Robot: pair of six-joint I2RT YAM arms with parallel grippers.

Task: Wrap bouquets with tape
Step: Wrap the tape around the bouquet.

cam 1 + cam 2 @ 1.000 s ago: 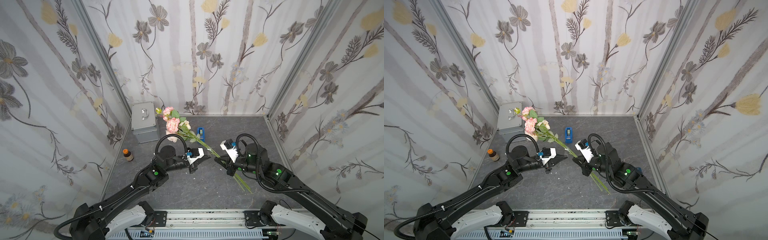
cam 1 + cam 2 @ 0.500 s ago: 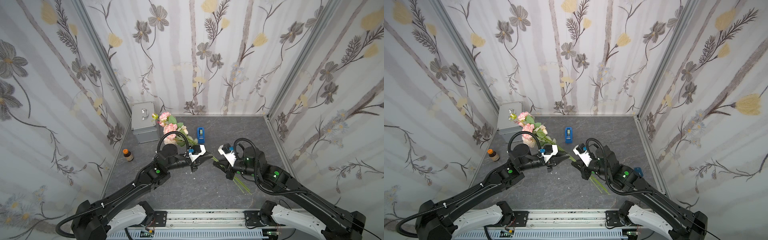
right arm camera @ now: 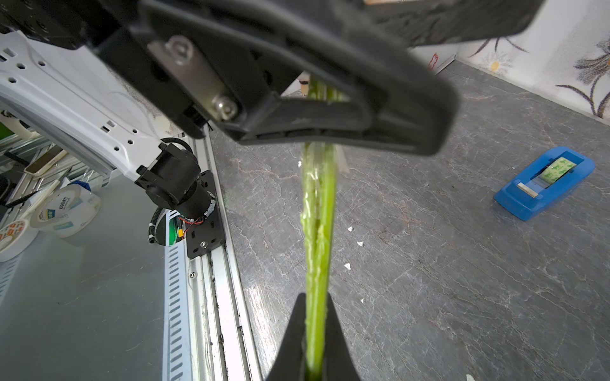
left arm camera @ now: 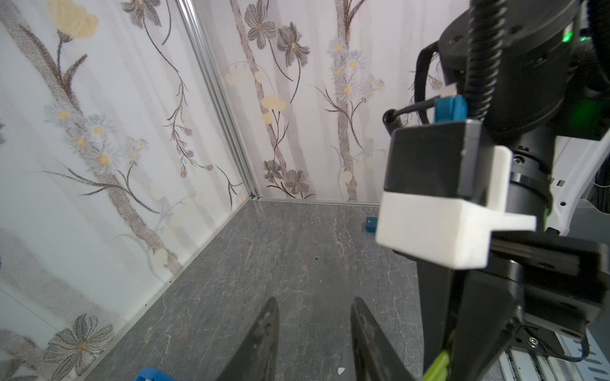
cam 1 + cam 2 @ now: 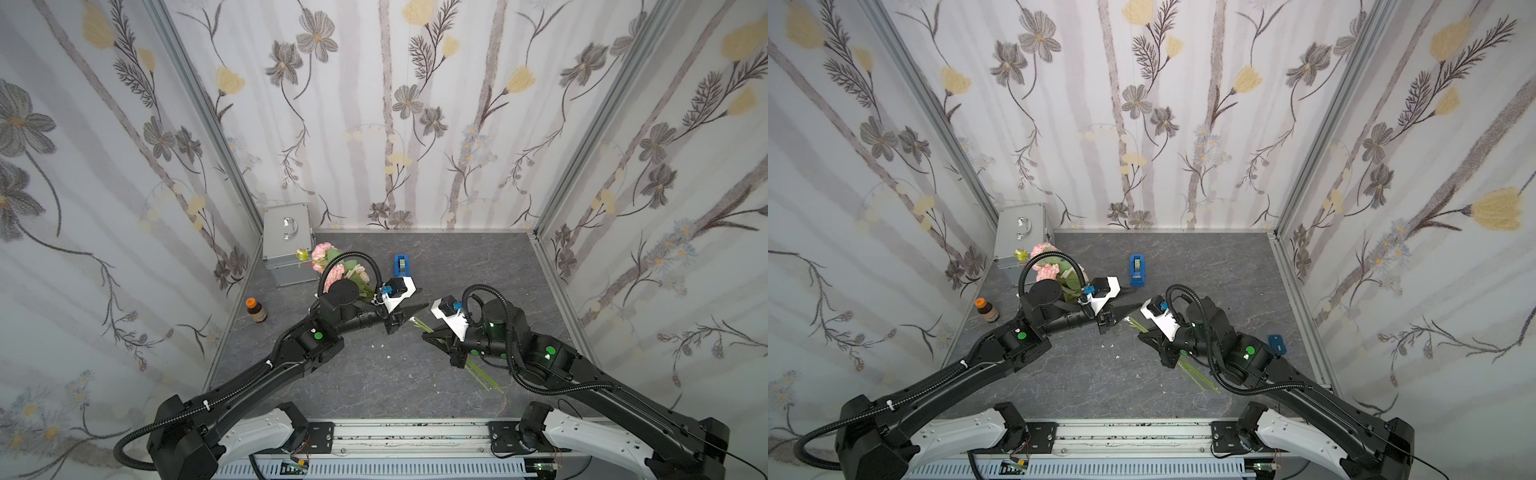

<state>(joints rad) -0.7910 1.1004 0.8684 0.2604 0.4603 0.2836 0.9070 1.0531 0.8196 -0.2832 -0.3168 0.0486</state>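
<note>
Nearest me, my right claw (image 5: pixel 432 336) is clenched on the green stems (image 3: pixel 317 214) of the one bouquet (image 5: pixel 322 251); the stem ends poke out behind it over the table (image 5: pixel 365 378). My left claw (image 4: pixel 313 316) stands open just beside the stems, nothing between its fingers; a second ago it was shut beside them. Farther off are one blue tape dispenser (image 5: pixel 401 264), one brown bottle (image 5: pixel 256 309) and one silver case (image 5: pixel 286 245). The blooms have shifted slightly toward the case and are half hidden behind the left arm's cable.
</note>
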